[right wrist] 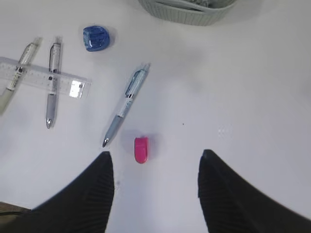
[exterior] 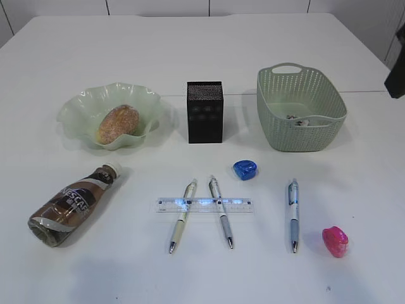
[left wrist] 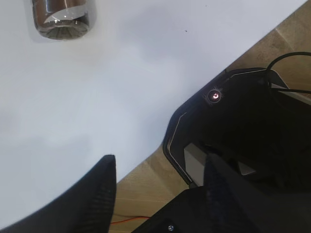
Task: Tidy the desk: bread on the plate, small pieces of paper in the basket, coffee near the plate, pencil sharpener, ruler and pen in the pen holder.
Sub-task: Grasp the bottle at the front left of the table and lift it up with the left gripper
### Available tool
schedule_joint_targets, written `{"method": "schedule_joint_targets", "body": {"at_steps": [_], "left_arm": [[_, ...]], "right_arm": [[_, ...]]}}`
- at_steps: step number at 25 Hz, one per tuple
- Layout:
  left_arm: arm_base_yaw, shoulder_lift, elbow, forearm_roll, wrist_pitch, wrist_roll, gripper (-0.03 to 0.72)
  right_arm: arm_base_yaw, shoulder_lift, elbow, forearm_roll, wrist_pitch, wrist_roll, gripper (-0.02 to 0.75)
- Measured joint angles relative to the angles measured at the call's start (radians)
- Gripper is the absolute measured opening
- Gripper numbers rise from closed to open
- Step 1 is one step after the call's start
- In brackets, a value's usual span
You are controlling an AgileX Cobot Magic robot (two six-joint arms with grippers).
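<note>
Bread (exterior: 118,123): we see a sugar-dusted oval bun inside the ruffled translucent plate (exterior: 79,101). The clear ruler (exterior: 204,204) lies across two pens. Ribbed left gripper (left wrist: 160,177) and right gripper (right wrist: 155,170) stand parted, empty.

Bright, even overhead light washed the white surface (exterior: 354,190), leaving only faint, soft shadows. Glare glinted on the ruler (exterior: 204,204) crossing the pens. Both wrist views were softer, with the dark jaws blurred at the bottom.
</note>
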Motion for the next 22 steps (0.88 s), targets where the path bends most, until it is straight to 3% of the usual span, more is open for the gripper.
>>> {"method": "schedule_joint_targets", "body": {"at_steps": [12, 22], "left_arm": [[0.000, -0.084, 0.000, -0.003, 0.002, -0.002, 0.400], [0.000, -0.196, 0.000, -0.001, 0.012, -0.014, 0.400]], "right_arm": [[0.016, -0.302, 0.139, 0.036, 0.003, 0.000, 0.440], [0.022, -0.527, 0.407, 0.065, 0.006, 0.026, 0.440]]}}
